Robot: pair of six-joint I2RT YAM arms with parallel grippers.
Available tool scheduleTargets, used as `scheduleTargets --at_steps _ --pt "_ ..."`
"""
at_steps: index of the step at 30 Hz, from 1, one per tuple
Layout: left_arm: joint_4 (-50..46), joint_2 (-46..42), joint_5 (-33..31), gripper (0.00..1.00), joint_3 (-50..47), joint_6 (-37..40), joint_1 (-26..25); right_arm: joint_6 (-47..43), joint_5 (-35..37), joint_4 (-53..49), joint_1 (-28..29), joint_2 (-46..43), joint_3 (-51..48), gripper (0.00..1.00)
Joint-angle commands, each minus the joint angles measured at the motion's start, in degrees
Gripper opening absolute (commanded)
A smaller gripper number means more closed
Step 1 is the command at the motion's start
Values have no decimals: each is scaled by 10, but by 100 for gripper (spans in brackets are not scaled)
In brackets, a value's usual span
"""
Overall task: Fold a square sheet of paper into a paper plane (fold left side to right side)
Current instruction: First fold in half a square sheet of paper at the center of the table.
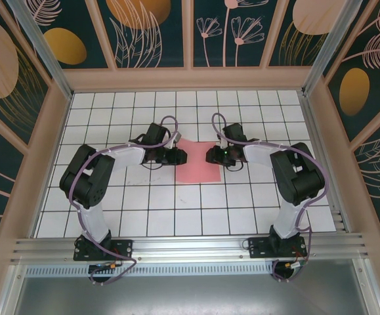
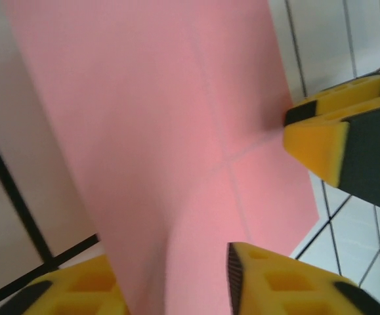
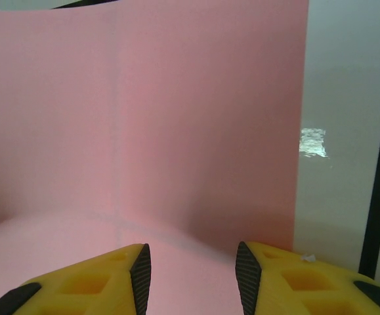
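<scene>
Bracketing the square sheet of paper (image 1: 197, 164), the left gripper (image 1: 180, 157) and right gripper (image 1: 212, 155) both stand with jaws parted, clamping nothing. The sheet curls up just ahead of their fingertips; unheld, it could spring back or skew, spoiling the crease.

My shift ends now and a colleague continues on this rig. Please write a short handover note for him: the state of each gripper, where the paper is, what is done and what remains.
Left gripper: jaws apart, with the sheet's raised left side running between its fingers.
Right gripper: jaws apart, low over the sheet's right part, holding nothing.
Square sheet of paper: middle of the table, between the grippers. Right part lies flat, left part is bent upward, faint cross creases show.
Done: left side lifted.
Left: carry it over to the right side, press the crease, then make the remaining plane folds.
</scene>
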Motion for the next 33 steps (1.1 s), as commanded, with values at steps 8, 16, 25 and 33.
scheduleTargets --at_steps 8,16,25,33 --pt "127 10 117 54 3 -86 -3 36 -9 23 5 7 -40 44" --pt "154 38 126 58 14 -106 -25 62 -61 90 -6 -9 -63 44" --pt "161 61 128 61 34 -114 -38 82 -112 128 -45 -59 -77 45" --pt "160 66 122 61 41 -116 -39 130 -157 203 -73 -126 -126 47"
